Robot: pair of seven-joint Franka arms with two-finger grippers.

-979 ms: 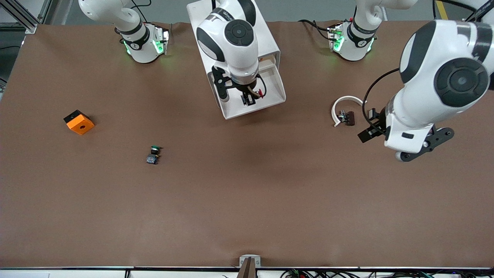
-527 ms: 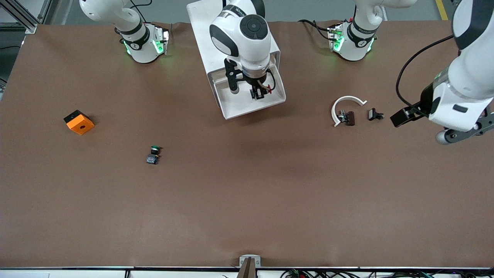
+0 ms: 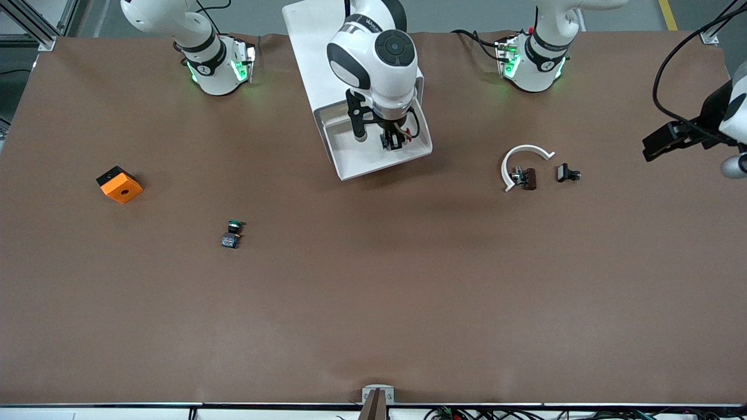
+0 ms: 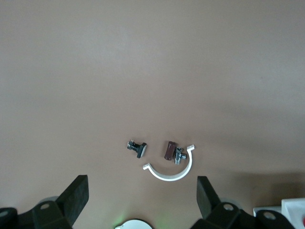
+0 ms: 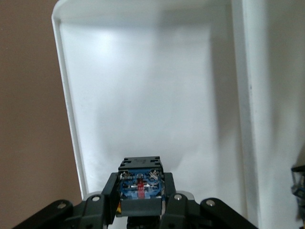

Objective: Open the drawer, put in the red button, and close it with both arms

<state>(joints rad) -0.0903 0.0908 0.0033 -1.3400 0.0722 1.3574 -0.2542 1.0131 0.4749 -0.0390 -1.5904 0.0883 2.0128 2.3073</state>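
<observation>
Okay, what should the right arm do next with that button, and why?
Probably lower a little and open its jaws: the right gripper holds the small dark-bodied red button over the open white plastic drawer, so it would drop inside. The left gripper waits, open.

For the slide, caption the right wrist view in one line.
Right gripper, shut on the red button, holds it over the open white drawer, not yet released.

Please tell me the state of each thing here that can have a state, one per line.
Drawer: pulled open, nothing lying in it.
Red button: held in the right tool, over the drawer.
Right tool: shut on the red button.
Left tool: open, holding nothing, over the left arm's end of the table.
Green button: lying on the table.
</observation>
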